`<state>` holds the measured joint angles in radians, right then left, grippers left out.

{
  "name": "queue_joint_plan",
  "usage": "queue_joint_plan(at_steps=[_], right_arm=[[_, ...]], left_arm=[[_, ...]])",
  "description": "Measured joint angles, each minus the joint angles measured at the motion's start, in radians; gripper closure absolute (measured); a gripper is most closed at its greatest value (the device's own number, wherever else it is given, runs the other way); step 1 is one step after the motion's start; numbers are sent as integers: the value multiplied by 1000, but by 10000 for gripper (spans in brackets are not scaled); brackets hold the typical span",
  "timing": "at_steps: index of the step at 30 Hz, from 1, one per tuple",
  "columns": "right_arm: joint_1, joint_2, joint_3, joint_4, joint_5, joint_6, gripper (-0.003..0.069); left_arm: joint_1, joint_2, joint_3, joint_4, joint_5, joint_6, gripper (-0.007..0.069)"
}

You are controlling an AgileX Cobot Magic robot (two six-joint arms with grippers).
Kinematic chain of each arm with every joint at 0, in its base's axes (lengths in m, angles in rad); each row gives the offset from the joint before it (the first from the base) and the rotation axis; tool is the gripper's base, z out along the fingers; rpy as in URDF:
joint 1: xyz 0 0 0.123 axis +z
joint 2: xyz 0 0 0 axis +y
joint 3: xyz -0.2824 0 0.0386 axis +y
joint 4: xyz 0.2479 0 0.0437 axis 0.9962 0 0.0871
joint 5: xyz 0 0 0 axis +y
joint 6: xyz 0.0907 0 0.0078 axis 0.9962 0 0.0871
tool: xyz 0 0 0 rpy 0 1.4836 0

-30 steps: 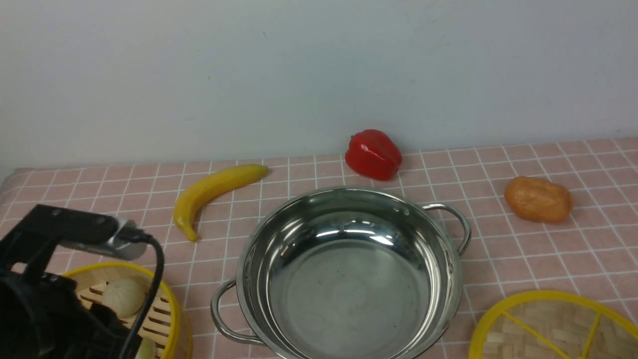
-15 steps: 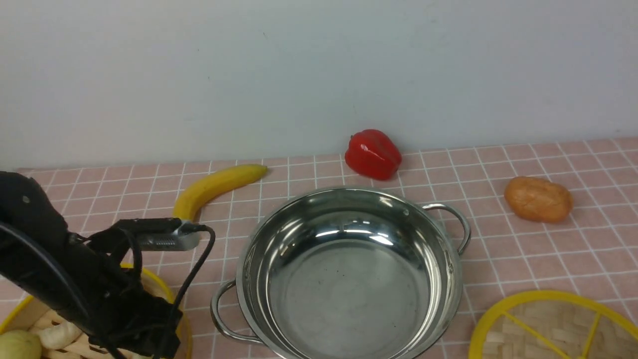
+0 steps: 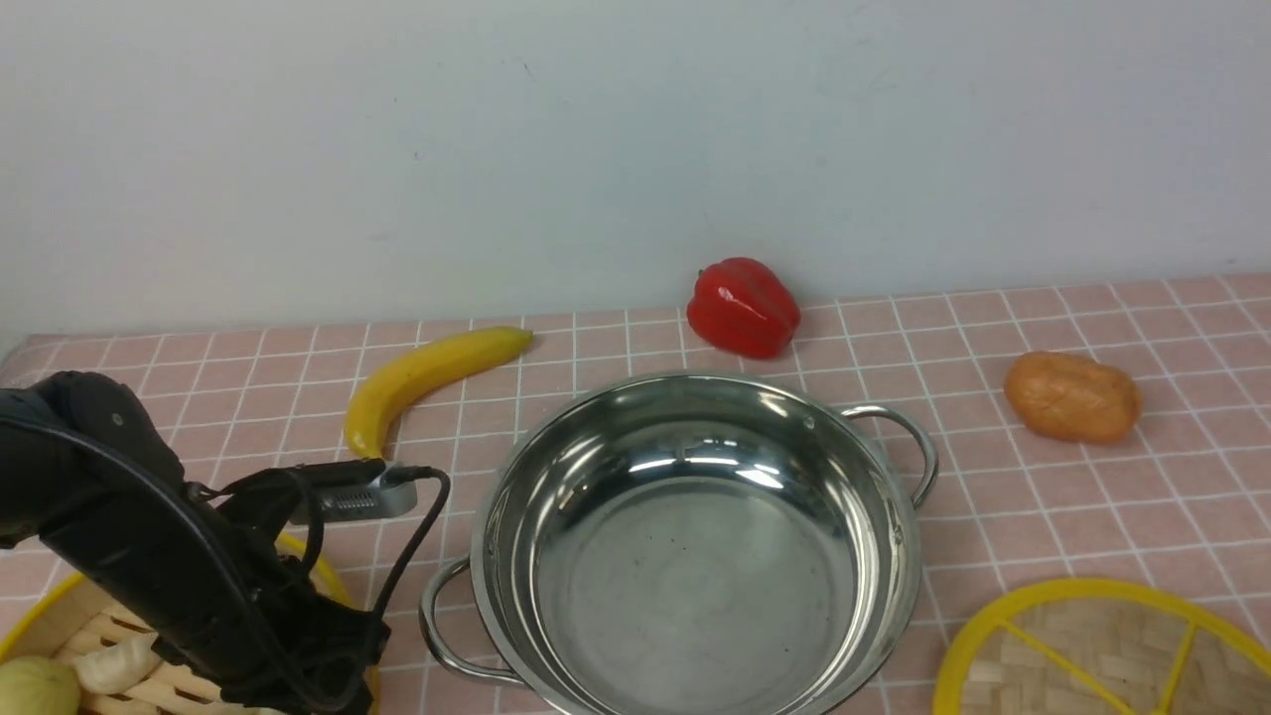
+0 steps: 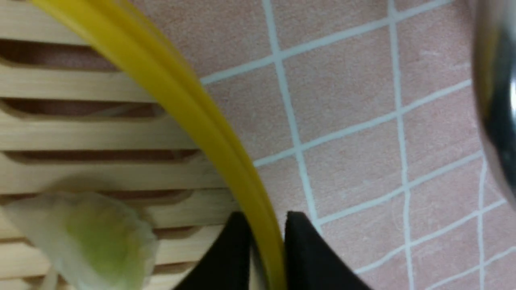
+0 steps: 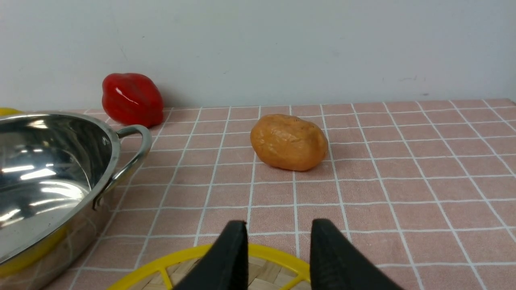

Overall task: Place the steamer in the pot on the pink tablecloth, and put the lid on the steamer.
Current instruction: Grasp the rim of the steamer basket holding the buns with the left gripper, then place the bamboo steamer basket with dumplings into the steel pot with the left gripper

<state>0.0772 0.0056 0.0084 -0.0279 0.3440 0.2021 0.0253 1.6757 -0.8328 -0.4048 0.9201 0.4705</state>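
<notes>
Two black fingers (image 4: 229,249) of the left gripper (image 4: 266,215) straddled the yellow rim of the steamer (image 4: 177,96), one inside the basket and one outside. They seemed to pinch the rim, though the close wrist view was blurred. One steamer sat at the near left of the pink tablecloth (image 3: 1092,497), just beside the near handle of the one pot (image 3: 695,596), which was empty. Three pale toy foods showed on its slats: a bun (image 3: 35,687) and two dumplings (image 3: 114,665). One lid (image 3: 1092,655) lay flat at the near right. The right gripper (image 5: 279,222) hung over its rim, jaws apart and holding nothing. Farther back lay one banana (image 3: 422,377), one red pepper (image 3: 743,306) and one potato (image 3: 1072,397).
</notes>
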Motion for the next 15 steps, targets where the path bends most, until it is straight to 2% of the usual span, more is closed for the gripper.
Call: queue_joint_plan(at_steps=[9, 15], right_arm=[[0, 0, 0, 0, 0, 0, 419], [0, 0, 0, 0, 0, 1, 419]], left_arm=[[0, -38, -59, 103, 113, -16, 572], [-12, -134, -277, 170, 256, -44, 571]])
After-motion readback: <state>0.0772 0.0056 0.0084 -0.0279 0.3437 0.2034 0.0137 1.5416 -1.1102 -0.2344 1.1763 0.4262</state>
